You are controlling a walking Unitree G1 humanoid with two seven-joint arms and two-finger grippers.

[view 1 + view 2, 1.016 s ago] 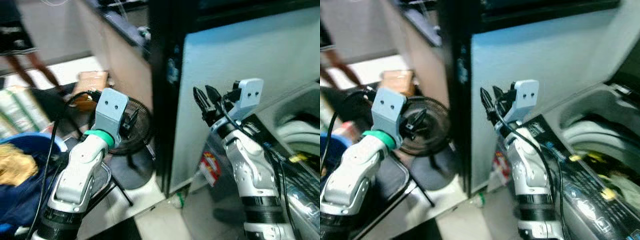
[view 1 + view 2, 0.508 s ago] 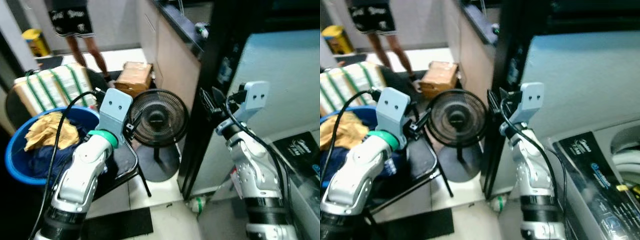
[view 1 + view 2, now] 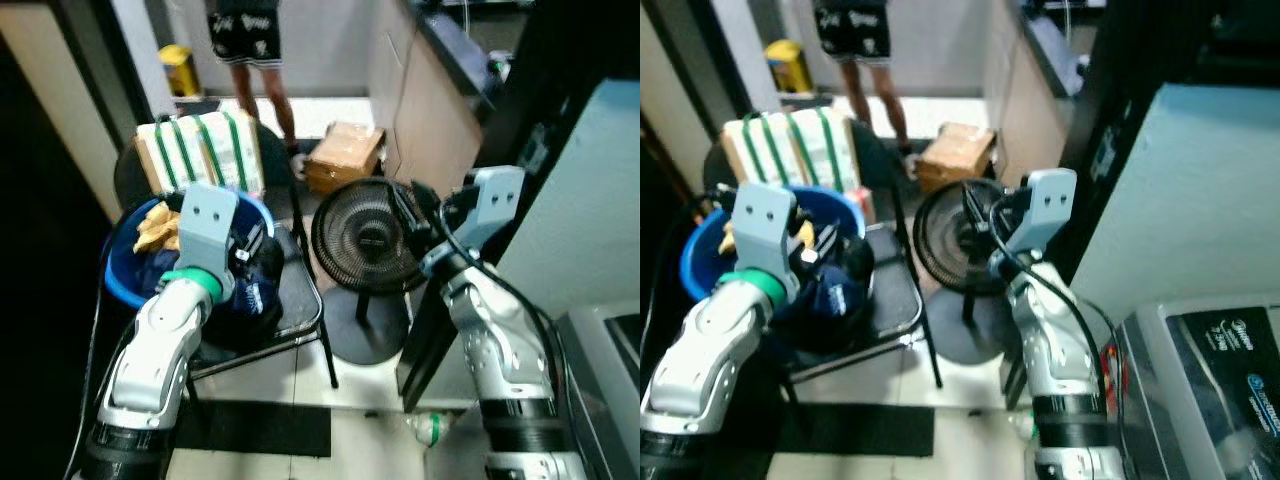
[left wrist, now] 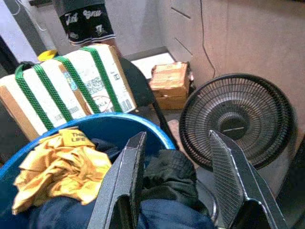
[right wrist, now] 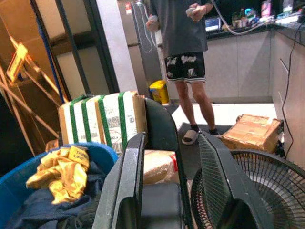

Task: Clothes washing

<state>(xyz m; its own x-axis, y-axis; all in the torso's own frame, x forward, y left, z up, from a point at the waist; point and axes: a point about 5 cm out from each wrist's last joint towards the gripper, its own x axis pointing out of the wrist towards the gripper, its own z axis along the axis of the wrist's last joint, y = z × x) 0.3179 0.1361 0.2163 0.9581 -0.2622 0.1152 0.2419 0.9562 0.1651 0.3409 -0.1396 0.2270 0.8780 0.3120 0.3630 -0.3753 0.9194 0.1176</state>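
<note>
blue basket | on chair | beside fan

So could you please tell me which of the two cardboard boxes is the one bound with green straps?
The larger box, standing right behind the blue basin of clothes, has the green straps. The smaller box lies on the floor by the cabinet, beyond the fan, and is unstrapped.

Head views are slightly soft and dim at the left edge, where a doorway falls into near black. The white floor beyond glares (almost washed out). Wrist views are sharper, evenly lit, their fingers crisp close up.
</note>
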